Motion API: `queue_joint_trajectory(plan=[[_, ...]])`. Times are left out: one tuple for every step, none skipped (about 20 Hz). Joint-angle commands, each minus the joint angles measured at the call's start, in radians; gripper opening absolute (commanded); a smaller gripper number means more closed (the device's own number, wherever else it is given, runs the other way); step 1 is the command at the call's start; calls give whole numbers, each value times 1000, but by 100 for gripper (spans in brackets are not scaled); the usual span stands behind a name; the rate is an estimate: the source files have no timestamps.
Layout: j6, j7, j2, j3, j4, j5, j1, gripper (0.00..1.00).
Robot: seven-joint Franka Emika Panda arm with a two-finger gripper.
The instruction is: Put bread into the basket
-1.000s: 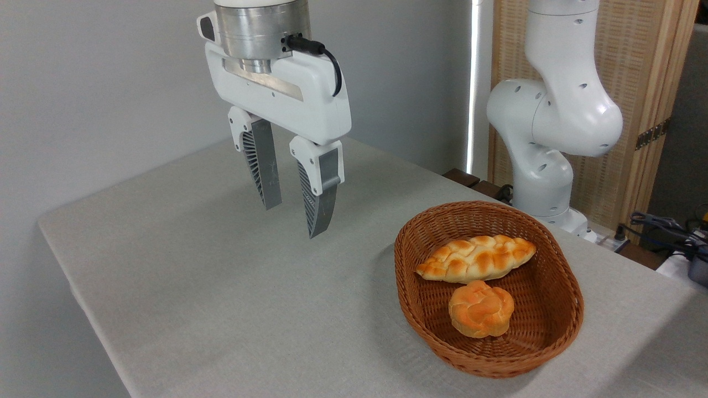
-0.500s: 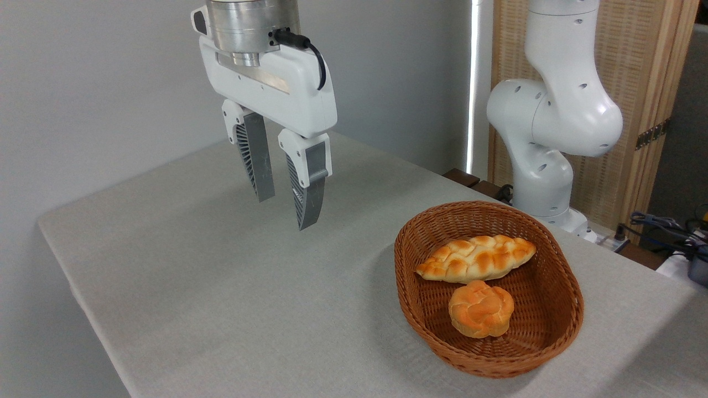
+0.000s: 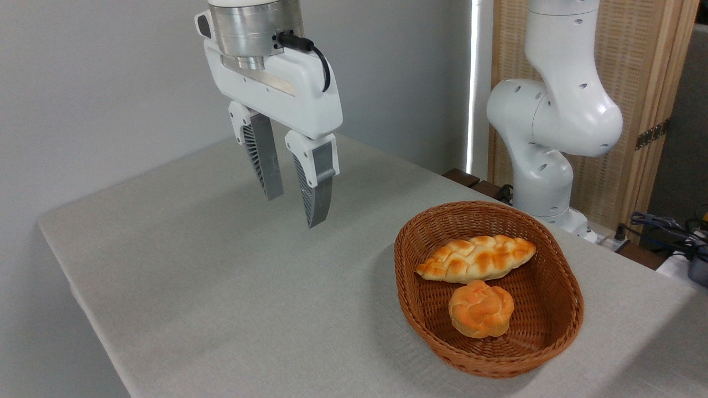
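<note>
Pincer (image 3: 298, 207) hung spread and empty above the worktop (image 3: 221, 287), well apart from the basket (image 3: 412, 315). Bread (image 3: 480, 308) lay inside, beside a braided loaf (image 3: 475, 257); placement appeared complete, with only retreat remaining.

A long, pointed braided loaf with pale golden crust (image 3: 477, 257) lay in a wicker basket on a grey cloth-covered table (image 3: 210, 287) (a slatted wooden screen (image 3: 636, 88) stood behind).

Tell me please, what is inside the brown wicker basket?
Inside the basket lie two breads: a round knotted bun near the front and a longer braided loaf behind it. The weave directly under them is covered.
</note>
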Motion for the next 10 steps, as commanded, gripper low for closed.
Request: queue_joint_trajectory(plan=[[-35,2,7,-3,21,-2,6,100],[-35,5,7,0,21,-2,7,100],[-35,11,7,1,21,-3,7,100],[-35,14,7,0,21,-3,7,100],[-35,14,8,-3,21,-3,7,100],[-35,13,8,-3,21,-3,6,100],[-35,14,8,-3,21,-3,6,100],[-35,14,8,1,21,-3,7,100],[-35,13,8,4,21,-3,7,100],[-35,13,8,6,21,-5,7,100]])
